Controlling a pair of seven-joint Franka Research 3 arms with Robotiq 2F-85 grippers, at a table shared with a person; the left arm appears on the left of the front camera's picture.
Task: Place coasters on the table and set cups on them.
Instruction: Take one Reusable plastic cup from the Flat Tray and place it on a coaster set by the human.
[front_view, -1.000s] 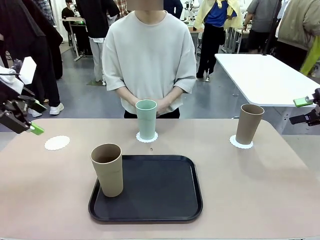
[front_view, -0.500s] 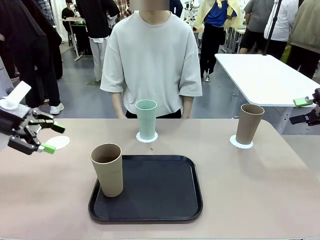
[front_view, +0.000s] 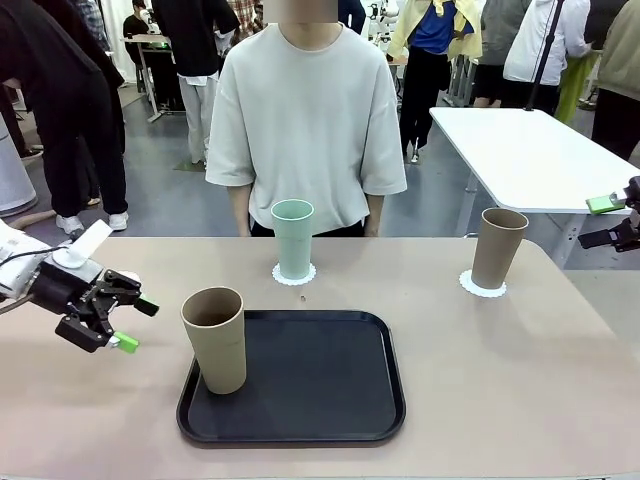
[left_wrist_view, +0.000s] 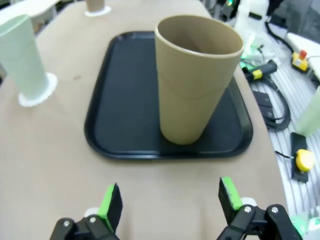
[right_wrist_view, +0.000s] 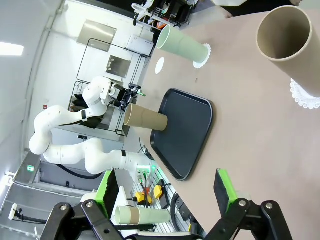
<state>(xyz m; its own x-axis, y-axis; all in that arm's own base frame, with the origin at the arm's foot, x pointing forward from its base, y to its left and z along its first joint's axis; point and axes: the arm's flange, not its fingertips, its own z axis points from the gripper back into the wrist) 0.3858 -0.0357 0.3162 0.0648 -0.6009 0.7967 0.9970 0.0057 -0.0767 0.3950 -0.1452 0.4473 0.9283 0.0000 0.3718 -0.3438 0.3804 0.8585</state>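
Note:
A tan cup (front_view: 214, 338) (left_wrist_view: 197, 80) stands upright on the left part of the black tray (front_view: 320, 400) (left_wrist_view: 125, 125). My left gripper (front_view: 135, 325) (left_wrist_view: 170, 200) is open and empty just left of it, low over the table (front_view: 500, 380), jaws facing the cup. The mint cup (front_view: 292, 238) stands on a coaster (front_view: 294, 273) at the far middle. Another tan cup (front_view: 498, 247) (right_wrist_view: 287, 45) stands on a coaster (front_view: 482, 285) at the right. A bare coaster (right_wrist_view: 159, 65) lies far left. My right gripper (front_view: 605, 222) (right_wrist_view: 165, 187) hangs open and empty off the table's right edge.
A person (front_view: 305, 110) stands at the far side behind the mint cup, arms down. A white-topped table (front_view: 530, 155) stands at the back right. Other people move about farther back.
My left gripper has swung in from the left edge, down and rightward toward the tan cup on the tray. The person's hands have dropped to the sides. The right arm has not moved.

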